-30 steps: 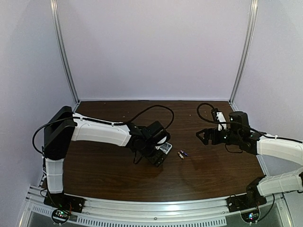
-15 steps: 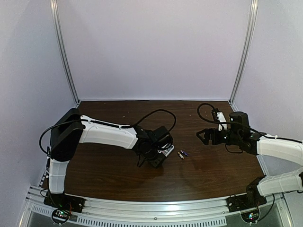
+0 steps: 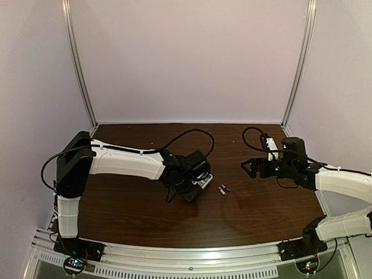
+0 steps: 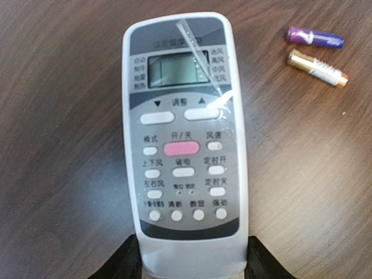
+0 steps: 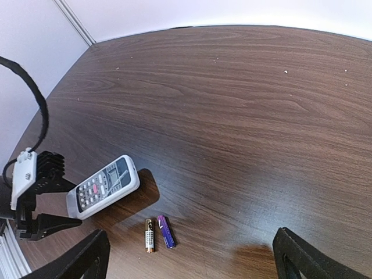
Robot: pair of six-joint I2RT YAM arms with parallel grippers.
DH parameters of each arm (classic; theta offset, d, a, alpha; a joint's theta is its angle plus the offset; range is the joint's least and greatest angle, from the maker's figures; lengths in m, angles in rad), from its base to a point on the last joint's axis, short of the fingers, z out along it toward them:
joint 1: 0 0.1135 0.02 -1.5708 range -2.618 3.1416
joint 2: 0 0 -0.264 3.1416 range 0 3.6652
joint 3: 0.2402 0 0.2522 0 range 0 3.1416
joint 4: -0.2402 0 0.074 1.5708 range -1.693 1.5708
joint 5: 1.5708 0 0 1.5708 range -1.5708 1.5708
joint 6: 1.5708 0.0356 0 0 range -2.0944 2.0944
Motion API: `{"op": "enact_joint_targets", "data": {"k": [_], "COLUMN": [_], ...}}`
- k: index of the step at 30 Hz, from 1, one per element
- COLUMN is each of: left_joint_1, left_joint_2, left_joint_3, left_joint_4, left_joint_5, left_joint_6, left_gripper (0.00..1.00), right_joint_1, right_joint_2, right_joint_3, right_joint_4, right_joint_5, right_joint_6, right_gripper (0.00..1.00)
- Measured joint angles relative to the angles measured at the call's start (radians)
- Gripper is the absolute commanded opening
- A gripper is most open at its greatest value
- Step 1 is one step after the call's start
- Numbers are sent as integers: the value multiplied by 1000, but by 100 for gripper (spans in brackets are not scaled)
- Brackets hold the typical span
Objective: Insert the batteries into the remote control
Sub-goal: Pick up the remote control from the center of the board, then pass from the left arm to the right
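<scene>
My left gripper (image 4: 190,264) is shut on the bottom end of the white remote control (image 4: 183,145), which faces up with its screen and white and pink buttons showing. In the right wrist view the remote (image 5: 104,185) hangs tilted a little above the table and casts a shadow. The gold-brown battery (image 4: 317,67) and the blue-purple battery (image 4: 314,38) lie side by side on the table just right of the remote's top end; both also show in the right wrist view (image 5: 149,235) (image 5: 165,231). My right gripper (image 5: 192,261) is open and empty, to the right of the batteries (image 3: 223,189).
A black cable (image 3: 192,135) loops behind the left arm and another (image 3: 251,136) behind the right arm. Pale walls with metal posts (image 3: 78,64) close in the brown wooden table (image 3: 145,215) on three sides.
The left arm swung slightly toward the batteries and back, the remote staying in its grip and ending a touch further right. The right arm and the batteries have not moved.
</scene>
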Motion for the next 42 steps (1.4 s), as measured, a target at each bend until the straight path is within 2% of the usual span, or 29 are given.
{"op": "enact_joint_targets", "data": {"k": [5, 11, 15, 22, 29, 35, 39, 42], "left_joint_1": [8, 48, 74, 116, 165, 165, 166, 165], "left_joint_2": [-120, -335, -460, -566, -645, -652, -644, -628], "left_joint_3": [-44, -182, -276, -306, -365, -406, -406, -406], "left_joint_4": [50, 214, 330, 390, 473, 571, 624, 664], "left_joint_5": [27, 162, 340, 678, 1010, 1220, 1311, 1368], "left_joint_6": [8, 54, 105, 175, 160, 104, 74, 48], "left_gripper": [24, 23, 20, 21, 20, 18, 16, 17], "right_joint_1": [0, -2, -4, 0, 73, 188, 272, 299], "right_joint_2": [0, -1, -25, -172, -192, -160, -149, -148], "right_joint_3": [0, 2, 3, 6, 55, 212, 346, 382], "right_joint_4": [2, 32, 90, 242, 265, 130, 8, -49], "right_joint_5": [-17, -92, -211, -437, -566, -612, -614, -620], "right_joint_6": [8, 16, 19, 17, 9, -69, -154, -199], "right_gripper": [100, 100, 100, 100, 99, 95, 94, 91]}}
